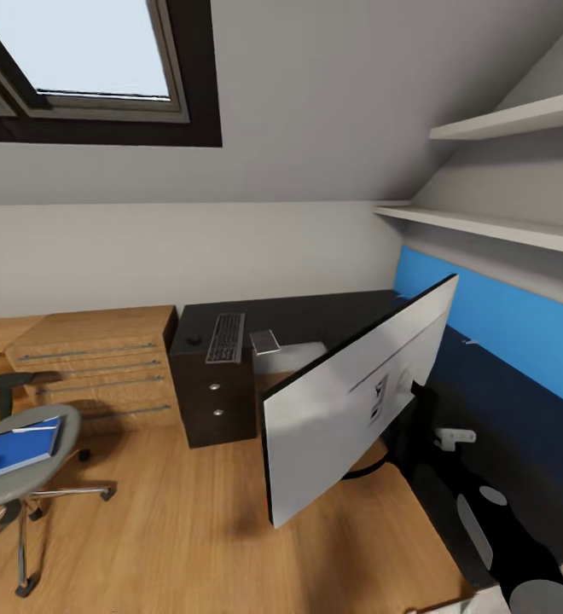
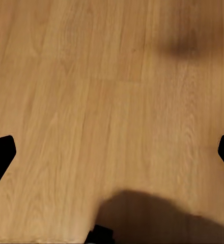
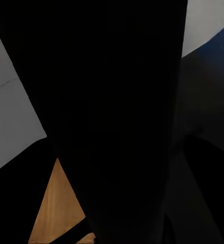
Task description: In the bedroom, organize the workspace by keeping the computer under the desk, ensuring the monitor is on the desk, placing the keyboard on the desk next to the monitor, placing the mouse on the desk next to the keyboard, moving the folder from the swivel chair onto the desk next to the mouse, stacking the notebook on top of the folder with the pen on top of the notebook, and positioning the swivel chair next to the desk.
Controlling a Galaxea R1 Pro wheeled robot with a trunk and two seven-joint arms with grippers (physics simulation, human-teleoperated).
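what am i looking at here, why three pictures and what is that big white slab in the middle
This is a simulated wheeled robot with two arms. The large picture is from its head camera; the other two from cameras near each end effector. The slab is a monitor, its white back showing, tilted beside the black desk. A keyboard and mouse lie on the desk; a blue folder lies on the chair. The left end effector is open above the wooden floor. The right picture is too dark to show any grip.
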